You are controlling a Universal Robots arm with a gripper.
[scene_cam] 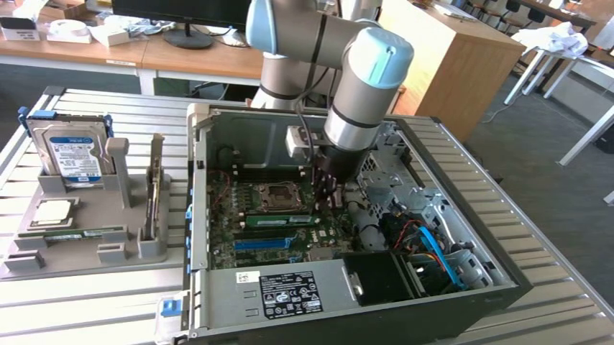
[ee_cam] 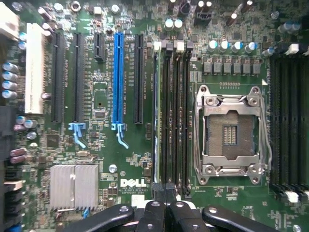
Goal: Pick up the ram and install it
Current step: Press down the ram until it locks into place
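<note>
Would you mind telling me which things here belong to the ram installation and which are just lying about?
Part of the job:
- gripper, inside the computer case
- the ram, standing in a memory slot by the gripper
- motherboard

Just lying about:
- hard drive on the grey holder
- processor chip
- blue slot
- empty processor socket

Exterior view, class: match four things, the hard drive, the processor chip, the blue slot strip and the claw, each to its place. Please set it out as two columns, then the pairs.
1 hard drive
2 processor chip
3 blue slot strip
4 claw

A fixed on the motherboard
B standing upright in the grey holder
C lying flat on the grey holder
D hanging from the arm, down inside the case

Pairs: 1-B, 2-C, 3-A, 4-D
</note>
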